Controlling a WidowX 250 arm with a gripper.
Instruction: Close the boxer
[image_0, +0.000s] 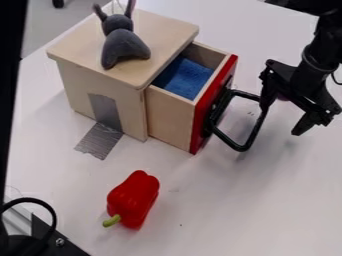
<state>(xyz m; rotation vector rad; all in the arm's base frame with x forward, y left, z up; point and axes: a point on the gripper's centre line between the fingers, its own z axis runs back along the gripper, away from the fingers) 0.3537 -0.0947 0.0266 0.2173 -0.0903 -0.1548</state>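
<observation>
The drawer (172, 119) stands partly open in the wooden box (101, 102), near the counter's (234, 215) upper left edge, its red front (202, 112) turned toward the gripper (283, 118). The fingers are spread, one at the outer end of the black handle (254, 128), the other apart from it. That suits a push rather than a grip: the handle juts out and could carry the force inward. Grey tape (101, 140) runs from box to counter, presumably so that the box stays put under the shove. The blue cloth (182, 77) lies low enough, it seems, to slide in. The grey toy (121, 42) on top and the red pepper (133, 199) look out of the drawer's path.
</observation>
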